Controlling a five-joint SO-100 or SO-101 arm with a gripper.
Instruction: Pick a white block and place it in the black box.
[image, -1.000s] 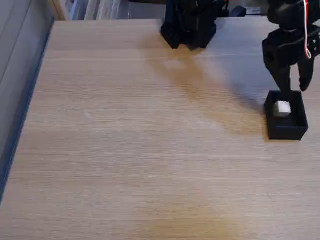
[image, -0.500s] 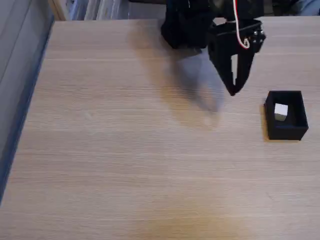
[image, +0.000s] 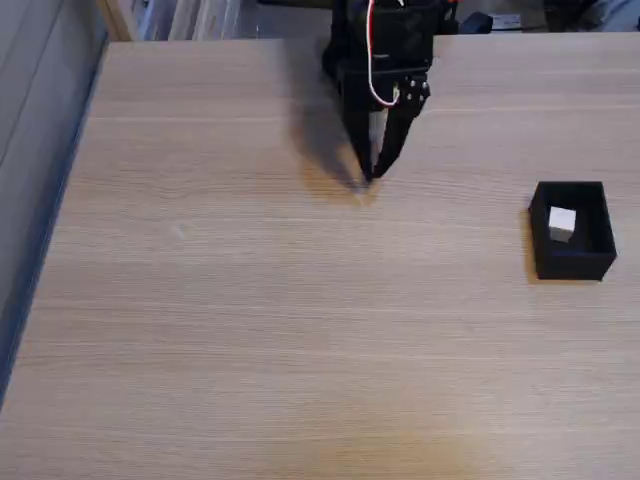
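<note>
Block-wise, the tiny plain white cube sits inside the small matte black open-top box near the table's right edge. Looks light, rigid, a bit slick; I'd pinch two flat opposite sides. Black two-finger tool hangs near the far edge, tips almost pinched together, holding nothing. Loads of bare wood around.

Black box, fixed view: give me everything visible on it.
The black box is a small matte black rectangular open-top container with thin walls, plastic by its look. It stands upright and flat on the light wood table, near the right edge of the fixed view. The white block lies inside it, toward the far left of its floor. Nothing else touches the box; the gripper is well off to its left, near the arm's base.
</note>
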